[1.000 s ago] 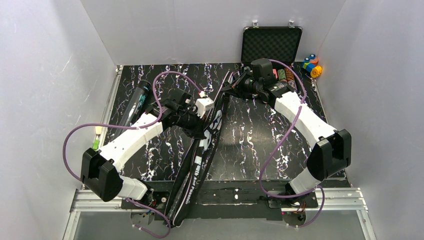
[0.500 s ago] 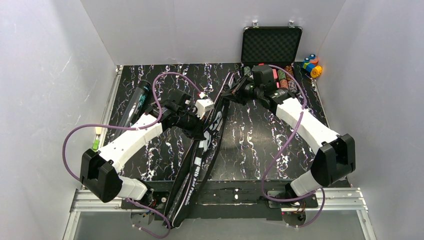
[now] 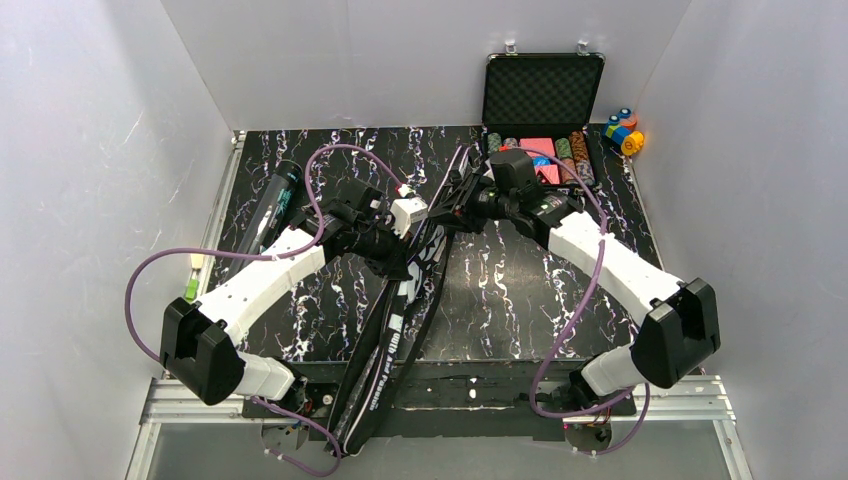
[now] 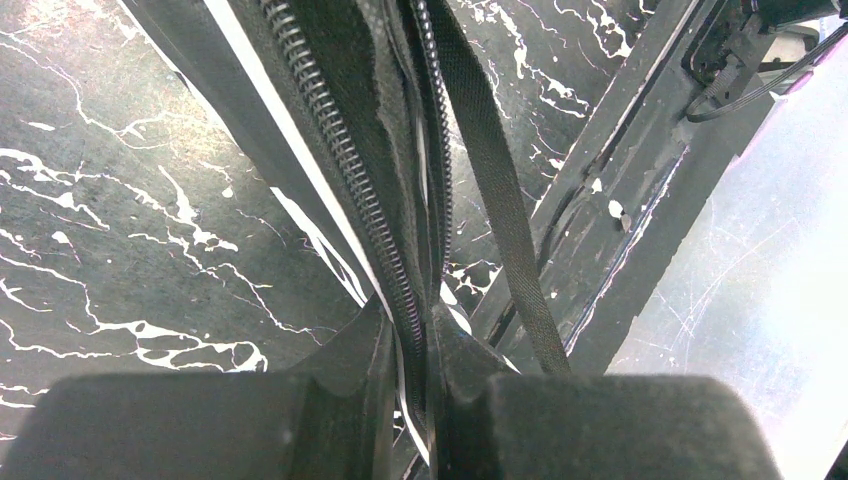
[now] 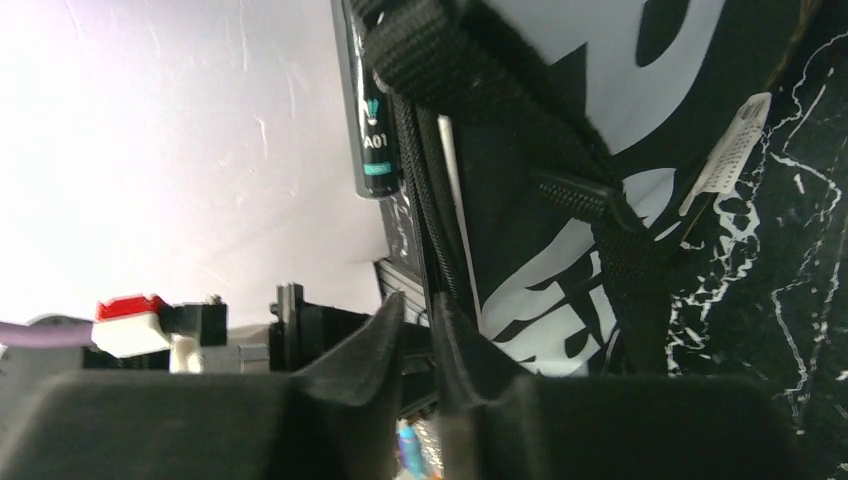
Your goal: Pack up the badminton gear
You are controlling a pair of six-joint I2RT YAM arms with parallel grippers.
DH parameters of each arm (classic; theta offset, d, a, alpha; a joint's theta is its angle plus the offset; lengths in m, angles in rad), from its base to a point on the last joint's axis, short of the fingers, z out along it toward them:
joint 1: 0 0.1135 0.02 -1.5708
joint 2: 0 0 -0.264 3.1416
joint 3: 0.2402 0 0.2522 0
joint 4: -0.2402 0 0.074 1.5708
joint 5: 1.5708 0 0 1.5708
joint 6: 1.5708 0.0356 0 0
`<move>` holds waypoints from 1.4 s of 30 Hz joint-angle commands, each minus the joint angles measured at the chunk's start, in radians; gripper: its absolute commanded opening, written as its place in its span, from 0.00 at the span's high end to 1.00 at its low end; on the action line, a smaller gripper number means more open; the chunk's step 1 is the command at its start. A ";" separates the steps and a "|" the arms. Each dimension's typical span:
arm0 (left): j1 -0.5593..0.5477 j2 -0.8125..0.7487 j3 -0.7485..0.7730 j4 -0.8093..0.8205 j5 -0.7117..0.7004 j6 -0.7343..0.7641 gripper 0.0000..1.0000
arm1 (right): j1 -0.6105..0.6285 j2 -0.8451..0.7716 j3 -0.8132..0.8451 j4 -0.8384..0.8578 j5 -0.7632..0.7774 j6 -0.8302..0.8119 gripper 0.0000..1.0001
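Presently, mid-frame, left gripper (image 4: 408, 322) clamps the zip edge of the bag (image 4: 340, 120); right gripper (image 5: 418, 312) also holds the bag's edge, and if slack, the bag could twist.

Black marbled worktop (image 3: 500, 280), white-veined. Long black SPORT bag (image 3: 395, 320) laid diagonally across middle, near end hung over front edge. Black tube (image 3: 268, 205) laid near far-left edge. Open black case (image 3: 543, 90) of chips set at far-right corner; coloured blocks (image 3: 623, 130) just beside it.
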 commanded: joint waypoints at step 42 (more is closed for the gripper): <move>-0.006 -0.070 0.021 0.043 0.032 0.015 1.00 | -0.107 0.030 0.115 -0.046 0.091 0.002 0.59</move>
